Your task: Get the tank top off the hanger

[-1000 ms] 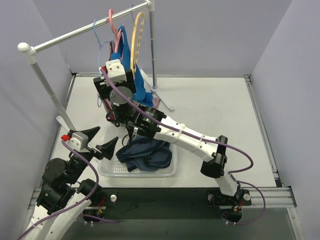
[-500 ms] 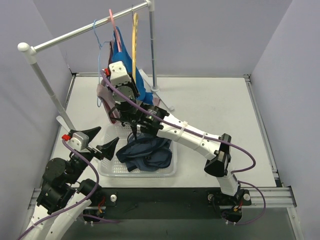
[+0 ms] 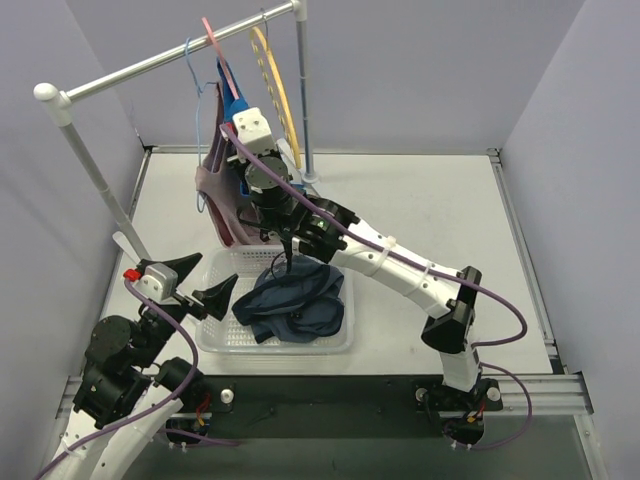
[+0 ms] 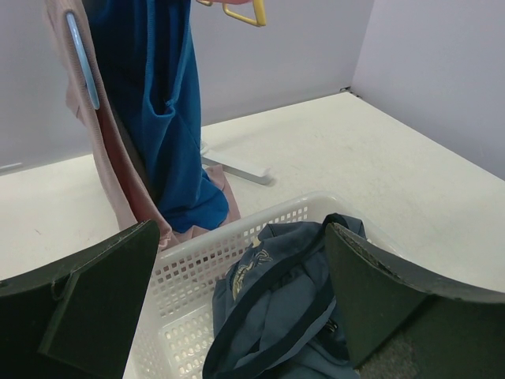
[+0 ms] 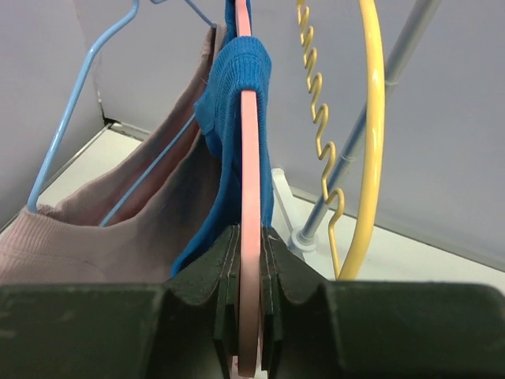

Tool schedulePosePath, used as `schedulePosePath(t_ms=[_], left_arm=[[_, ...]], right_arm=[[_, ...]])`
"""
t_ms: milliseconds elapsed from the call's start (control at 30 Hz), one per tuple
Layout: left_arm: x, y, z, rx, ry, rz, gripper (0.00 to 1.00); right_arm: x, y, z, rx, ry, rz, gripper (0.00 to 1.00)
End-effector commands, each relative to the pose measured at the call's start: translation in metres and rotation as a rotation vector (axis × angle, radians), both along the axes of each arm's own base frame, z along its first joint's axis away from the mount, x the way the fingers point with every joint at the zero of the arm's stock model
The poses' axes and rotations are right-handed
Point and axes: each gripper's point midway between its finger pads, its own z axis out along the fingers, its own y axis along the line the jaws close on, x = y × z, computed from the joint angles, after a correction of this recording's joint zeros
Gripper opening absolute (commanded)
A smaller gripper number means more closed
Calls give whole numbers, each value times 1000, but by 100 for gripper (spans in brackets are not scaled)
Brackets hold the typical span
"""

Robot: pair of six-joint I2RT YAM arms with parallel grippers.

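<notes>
Right hand (image 5: 248,246) grips the pink hanger (image 5: 248,158), left hand (image 4: 241,272) gapes near the basket (image 4: 189,316) holding a navy garment (image 4: 284,304).

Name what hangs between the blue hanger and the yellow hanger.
The pink hanger carrying the blue tank top, clamped by the right gripper; the right wrist view shows it.

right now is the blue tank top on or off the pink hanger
On. The blue tank top drapes over the pink hanger.
</notes>
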Motion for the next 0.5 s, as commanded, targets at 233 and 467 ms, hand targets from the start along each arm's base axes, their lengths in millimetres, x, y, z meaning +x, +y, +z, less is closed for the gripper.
schedulePosePath(t_ms=[233,467], left_arm=[[1,0,13,-33,-41,-2,97],[0,3,13,-39,-47,13,97]], right_arm=[[-26,-56,93,297,-199,179,0],[-20,-64,102,317,-228,170,0]])
